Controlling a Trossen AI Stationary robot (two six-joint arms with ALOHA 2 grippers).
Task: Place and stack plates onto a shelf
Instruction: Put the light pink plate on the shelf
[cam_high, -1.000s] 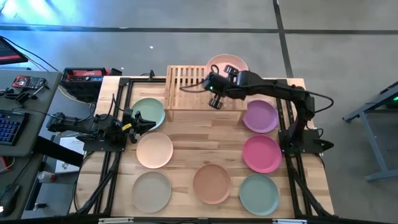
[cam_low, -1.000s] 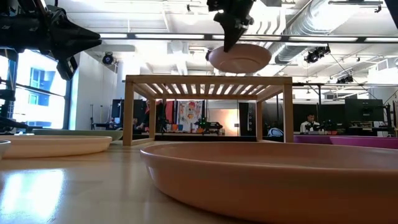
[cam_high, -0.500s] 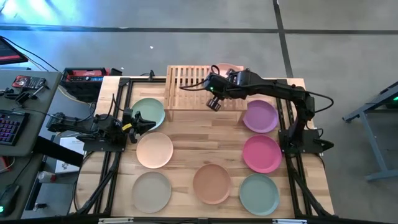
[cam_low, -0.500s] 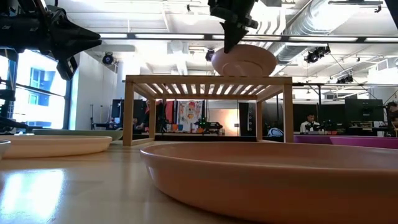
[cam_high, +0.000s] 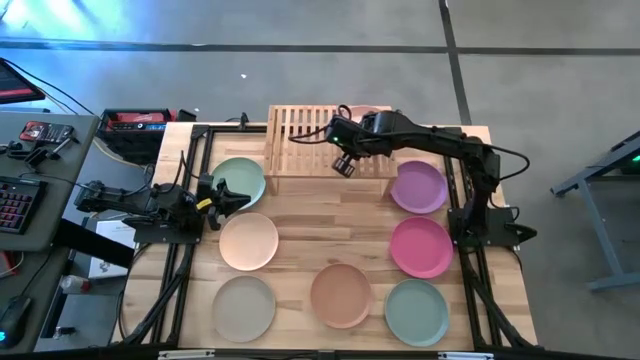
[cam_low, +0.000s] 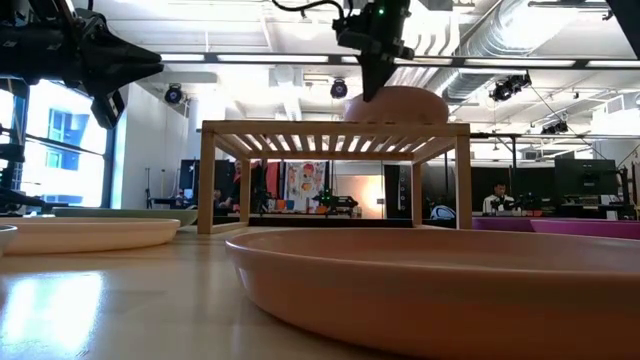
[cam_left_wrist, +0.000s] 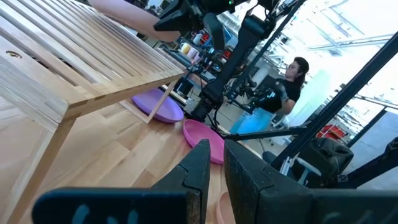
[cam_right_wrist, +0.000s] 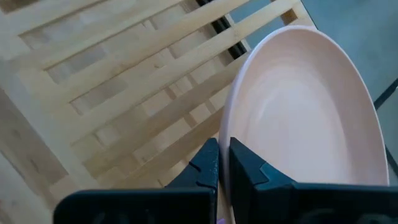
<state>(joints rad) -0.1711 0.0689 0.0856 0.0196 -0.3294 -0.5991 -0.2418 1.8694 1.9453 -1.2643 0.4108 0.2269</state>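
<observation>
Since a second ago I have lowered the pink plate (cam_low: 397, 104): it hung clear above the shelf (cam_low: 335, 130) then, and now it is steeply tilted, its lower edge down at the slats at the shelf's right end. My right hand (cam_right_wrist: 222, 163) is closed on the plate's near rim, one finger on each side of it, so the plate extends away from the hand toward the shelf's far right corner. From overhead my arm covers most of it and only a sliver of pink (cam_high: 362, 109) shows past the right hand (cam_high: 347, 140). From tabletop height the right hand (cam_low: 372, 85) comes down from above onto the plate's left edge.

My left hand (cam_high: 228, 197) waits at the left side of the tabletop (cam_high: 330, 235), between the green plate (cam_high: 238, 179) and the peach plate (cam_high: 248, 241), holding nothing; its fingers (cam_left_wrist: 200, 169) stand almost together with a narrow gap.

The other plates lie flat on the tabletop: purple plate (cam_high: 418, 186) just right of the shelf, magenta plate (cam_high: 421, 246) below it, teal plate (cam_high: 416, 311) at the front right, terracotta plate (cam_high: 340, 295) front centre, beige plate (cam_high: 243, 307) front left. A person (cam_left_wrist: 287, 84) stands in the room beyond the tabletop.
</observation>
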